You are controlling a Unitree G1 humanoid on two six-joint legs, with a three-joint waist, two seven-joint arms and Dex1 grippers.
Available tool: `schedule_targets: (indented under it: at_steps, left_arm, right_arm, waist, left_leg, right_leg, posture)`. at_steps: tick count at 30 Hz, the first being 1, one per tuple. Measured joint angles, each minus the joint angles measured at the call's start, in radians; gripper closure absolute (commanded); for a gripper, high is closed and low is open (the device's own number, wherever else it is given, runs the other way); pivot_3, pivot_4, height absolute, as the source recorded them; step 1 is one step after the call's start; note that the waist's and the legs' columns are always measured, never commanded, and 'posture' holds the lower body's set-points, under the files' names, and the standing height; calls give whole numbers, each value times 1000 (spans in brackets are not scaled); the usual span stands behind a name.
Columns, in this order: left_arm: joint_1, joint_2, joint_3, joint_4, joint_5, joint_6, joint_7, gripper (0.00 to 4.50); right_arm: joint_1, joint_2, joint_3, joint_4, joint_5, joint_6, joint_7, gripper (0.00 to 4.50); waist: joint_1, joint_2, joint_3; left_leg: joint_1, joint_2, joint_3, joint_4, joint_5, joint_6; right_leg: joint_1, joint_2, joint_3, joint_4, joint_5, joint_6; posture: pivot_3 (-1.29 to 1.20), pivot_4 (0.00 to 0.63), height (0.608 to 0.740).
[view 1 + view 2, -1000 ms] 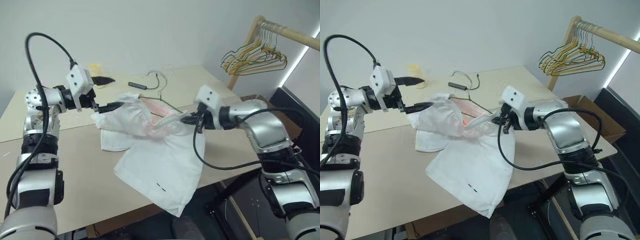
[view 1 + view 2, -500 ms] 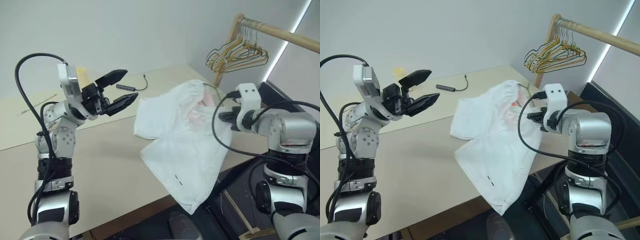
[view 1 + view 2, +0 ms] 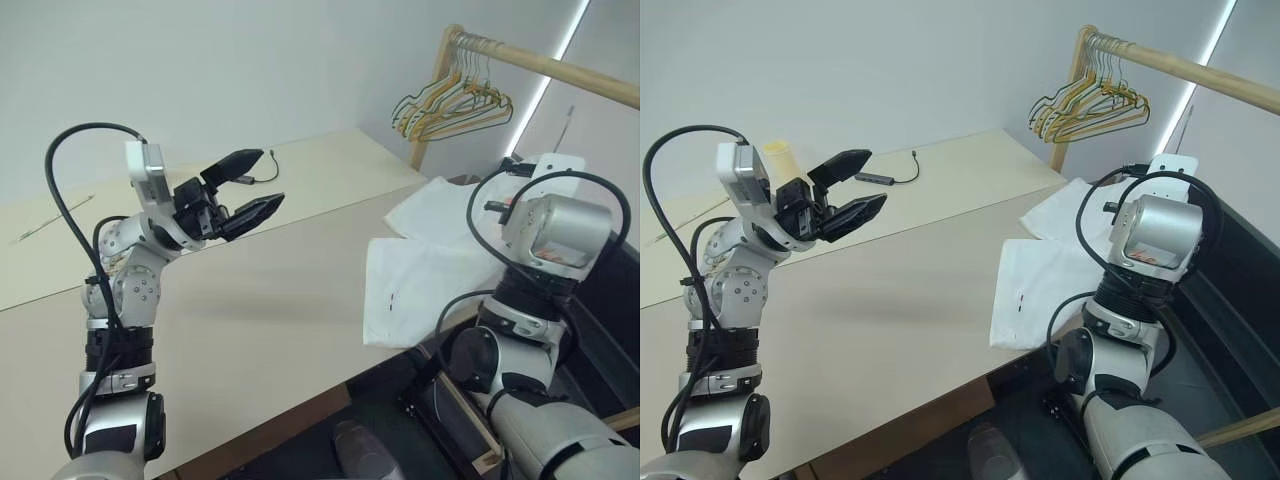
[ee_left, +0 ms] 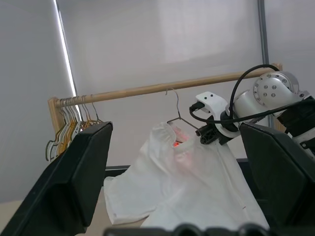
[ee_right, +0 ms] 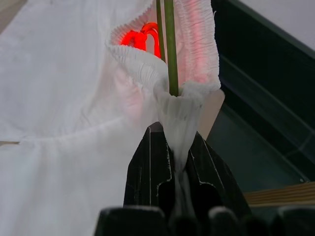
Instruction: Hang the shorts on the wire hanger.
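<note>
The white shorts [image 3: 420,280] lie over the table's right corner, their upper part lifted toward my right arm. In the right wrist view my right gripper [image 5: 173,135] is shut on the gathered waistband [image 5: 197,44], and the thin green wire hanger [image 5: 170,49] runs up through the waist opening beside a red patch [image 5: 142,37]. The left wrist view shows the hanger's hook [image 4: 173,98] rising above the shorts [image 4: 187,177] below the wooden rail. My left gripper [image 3: 268,178] is raised over the table's left half, open and empty, well apart from the shorts.
A wooden clothes rail [image 3: 540,65] at the back right carries bunched yellow and green hangers [image 3: 450,100]. A black dongle with a cable [image 3: 890,178] and a yellow cup [image 3: 780,155] sit at the far side of the beige table [image 3: 250,300].
The view has swung right. My right gripper carried the shorts and hanger rightward to the table's corner. My left gripper drew back from the shorts, staying open.
</note>
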Motion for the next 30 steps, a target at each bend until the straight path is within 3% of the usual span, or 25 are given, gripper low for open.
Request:
schedule_targets:
  at_steps: [5, 10, 17, 27, 30]
  left_arm:
    - [7, -9, 2, -26, -18, 0, 12, 45]
    - [14, -17, 3, -36, -21, 0, 21, 45]
    - [13, -23, -2, -34, -15, -3, 15, 45]
    - [12, -24, -18, -29, -10, -3, 11, 45]
    - [12, -23, -21, -29, -5, -3, 11, 45]
  right_arm:
    - [-47, -1, -64, 25, -10, -79, -85, 4500]
    - [-105, -77, -136, 123, 17, -142, -110, 4500]
    - [-192, -194, -215, 345, 110, -246, -115, 4500]
    - [-303, -373, -279, 723, 247, -404, -153, 4500]
    - [-315, -420, -286, 818, 292, -422, -154, 4500]
  waist:
    - [0, 0, 0]
    - [-3, 0, 0]
    - [-29, 2, 1]
    - [-56, 2, 2]
    - [-56, 2, 2]
  left_leg:
    - [0, 0, 0, 0, 0, 0]
    - [1, -3, 0, 0, 0, 0]
    - [7, -4, 0, -5, -1, 1]
    - [7, -5, 2, -7, 0, 2]
    - [8, -5, 2, -7, 0, 2]
  right_leg:
    - [0, 0, 0, -1, 0, 0]
    - [2, 0, 0, -2, 0, 1]
    - [15, 0, 0, -7, -2, 3]
    - [16, 0, 1, -9, -2, 4]
    - [17, 0, 1, -10, -6, 10]
  posture:
    - [-368, 0, 740]
    - [-387, 0, 740]
    - [-398, 0, 740]
    - [-394, 0, 740]
    - [-393, 0, 740]
